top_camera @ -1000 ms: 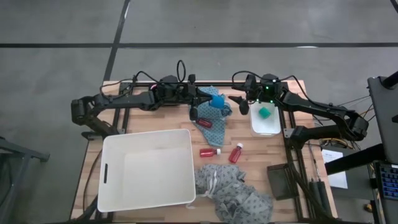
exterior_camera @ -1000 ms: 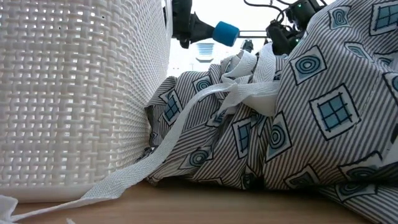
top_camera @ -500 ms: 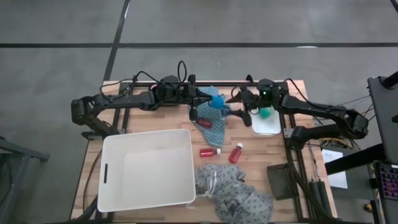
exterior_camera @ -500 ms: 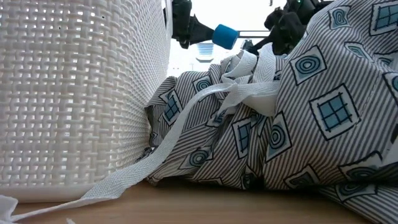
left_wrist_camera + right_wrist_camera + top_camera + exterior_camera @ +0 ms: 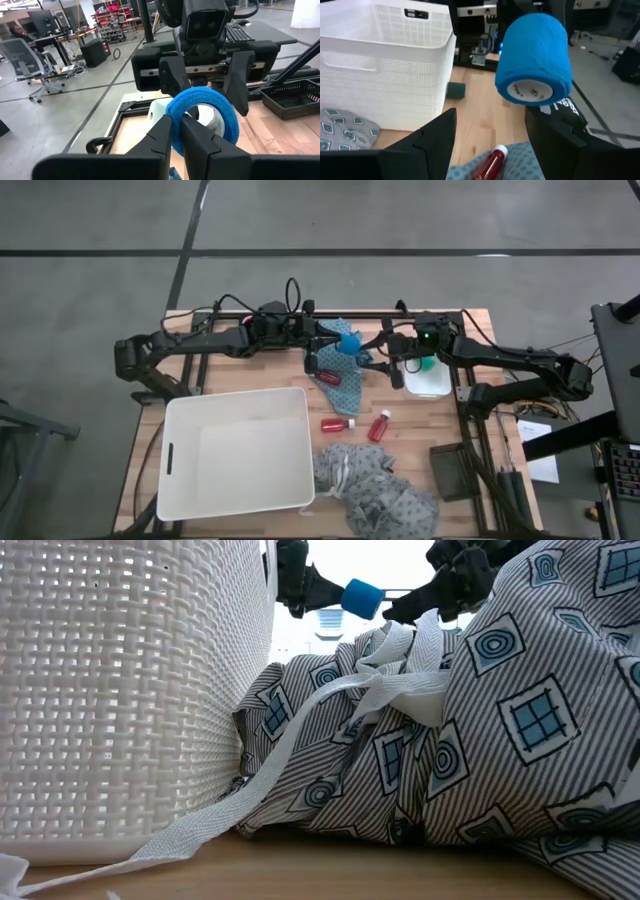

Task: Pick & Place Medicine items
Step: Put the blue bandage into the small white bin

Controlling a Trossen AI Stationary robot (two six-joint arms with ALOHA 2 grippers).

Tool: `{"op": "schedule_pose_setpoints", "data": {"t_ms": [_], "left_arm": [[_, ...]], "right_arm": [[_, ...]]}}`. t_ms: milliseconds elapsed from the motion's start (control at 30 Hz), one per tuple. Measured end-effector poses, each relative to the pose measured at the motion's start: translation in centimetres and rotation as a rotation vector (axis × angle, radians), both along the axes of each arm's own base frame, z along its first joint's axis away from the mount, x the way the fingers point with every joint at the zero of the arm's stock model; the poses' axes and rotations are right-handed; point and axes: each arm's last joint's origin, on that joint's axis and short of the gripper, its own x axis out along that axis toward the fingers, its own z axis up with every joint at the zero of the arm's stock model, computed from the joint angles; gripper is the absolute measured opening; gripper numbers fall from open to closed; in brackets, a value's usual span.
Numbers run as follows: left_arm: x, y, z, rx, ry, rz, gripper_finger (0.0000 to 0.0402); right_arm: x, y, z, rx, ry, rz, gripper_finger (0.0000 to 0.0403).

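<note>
1. Left tool (image 5: pixel 337 343) is pinching the blue roll (image 5: pixel 350 342) by its rim, held up over the patterned cloth (image 5: pixel 340 380) at the desk's far middle.
2. Right tool (image 5: pixel 379 356) faces it, fingers spread either side of the roll, no contact that we can see.
3. We judge the roll light, soft, a bit squashy; grip across the outer wall.
4. Wooden desk (image 5: pixel 400 440); white basket (image 5: pixel 240 450) nearby; three red bottles (image 5: pixel 338 424) lying flat.
5. Left wrist view shows an office behind.

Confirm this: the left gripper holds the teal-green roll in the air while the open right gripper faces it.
Wrong roll. The left gripper holds the blue roll in the air, as the left wrist view shows; the open right gripper does face it.
</note>
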Motion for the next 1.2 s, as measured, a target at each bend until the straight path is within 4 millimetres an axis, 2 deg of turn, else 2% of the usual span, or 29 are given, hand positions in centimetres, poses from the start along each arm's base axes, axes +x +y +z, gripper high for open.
{"op": "schedule_pose_setpoints", "data": {"t_ms": [400, 767, 967, 1200], "left_arm": [[0.0, 0.0, 0.0, 0.001, -0.003, -0.001, 0.0038], [0.0, 0.0, 0.0, 0.000, -0.002, -0.001, 0.0038], [0.0, 0.0, 0.0, 0.001, -0.002, 0.005, 0.0038], [0.0, 0.0, 0.0, 0.000, -0.001, 0.004, 0.0037]], "right_arm": [[0.3, 0.4, 0.7, -0.004, -0.064, 0.013, 0.0231], [1.8, 1.2, 0.3, -0.041, -0.108, 0.073, 0.0226], [1.8, 1.0, 0.5, -0.044, -0.106, -0.020, 0.0226], [1.9, 0.9, 0.9, -0.055, -0.149, -0.033, 0.0226]]}}
